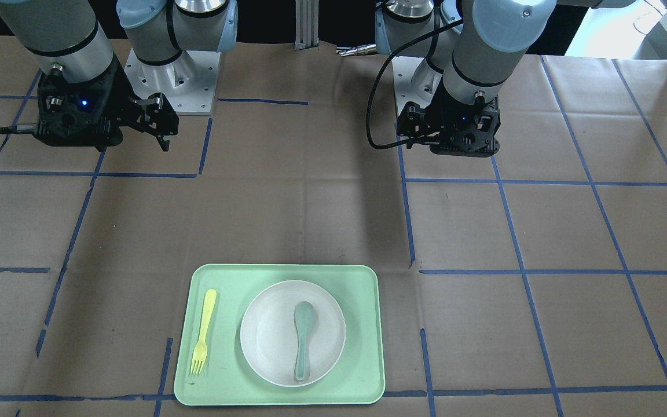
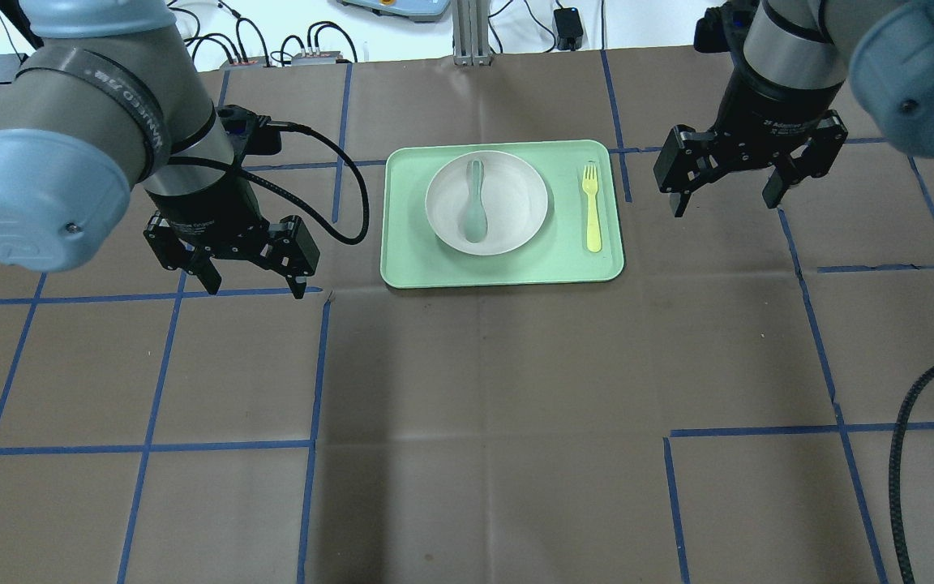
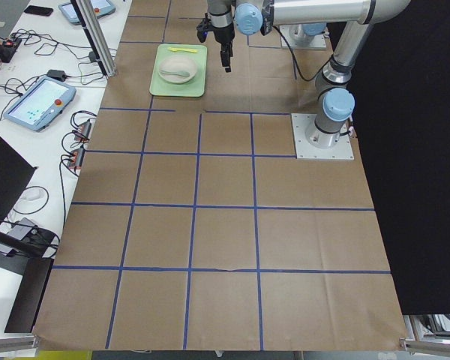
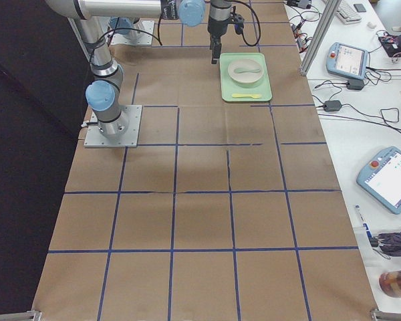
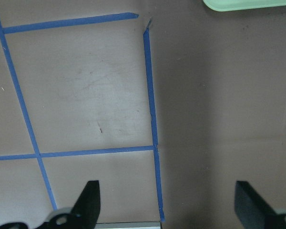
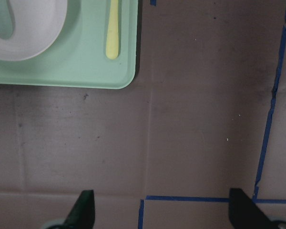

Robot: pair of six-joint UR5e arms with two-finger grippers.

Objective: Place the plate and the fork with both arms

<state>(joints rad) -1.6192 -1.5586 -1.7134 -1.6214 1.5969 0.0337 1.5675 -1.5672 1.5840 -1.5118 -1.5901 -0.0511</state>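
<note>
Unreadable white lettering on left arm, right arm

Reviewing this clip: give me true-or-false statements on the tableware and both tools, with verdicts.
1. The grey-green spoon lies in the round off-white plate. True.
2. The small yellow plastic fork lies on the plate. False: it lies on the rectangular mint-green tray, beside the plate.
3. The left tool and the right tool are open and empty. True.
4. The left tool hangs over the tray. False: it is beside it, over brown paper.
</note>
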